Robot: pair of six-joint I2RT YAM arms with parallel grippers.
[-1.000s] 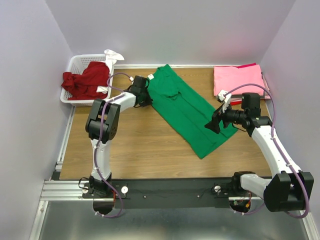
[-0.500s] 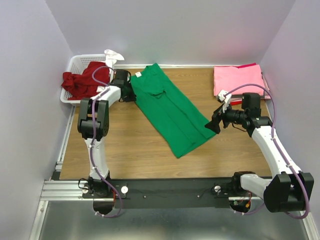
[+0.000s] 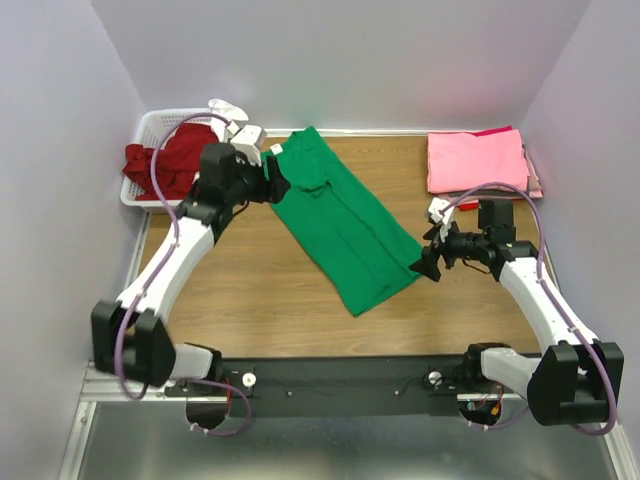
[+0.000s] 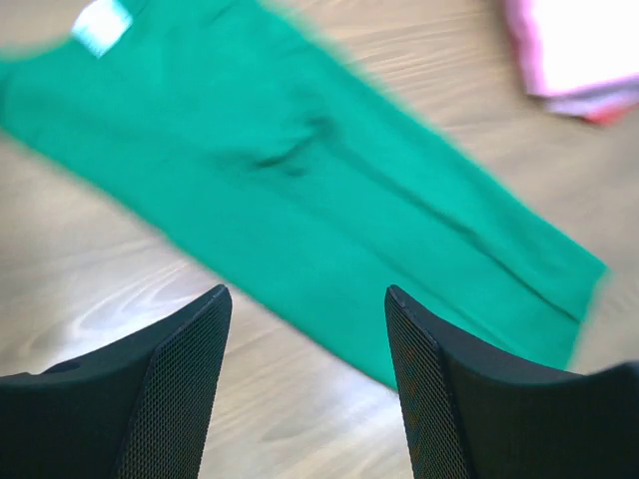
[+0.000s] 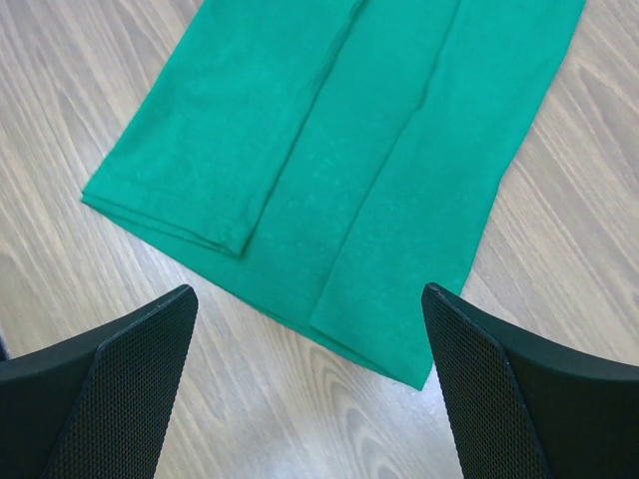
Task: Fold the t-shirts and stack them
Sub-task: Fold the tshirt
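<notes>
Pink t-shirts (image 3: 478, 160) are stacked, green t-shirt (image 3: 335, 225) is half folded, red t-shirt (image 3: 175, 160) is unfolded; left pincer (image 4: 307, 294) and right pincer (image 5: 309, 290) are released.

Walls (image 3: 350, 60): plain pale lilac, enclosing three sides, evenly lit. Table (image 3: 270, 290): light wood-grain top, aluminium rail (image 3: 136, 255) along the left edge. White slotted basket (image 3: 147, 124) at the far left corner.

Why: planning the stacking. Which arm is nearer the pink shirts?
Right. Right fingers hover in front of the pink shirts; left fingers hover far across, near the basket.
</notes>
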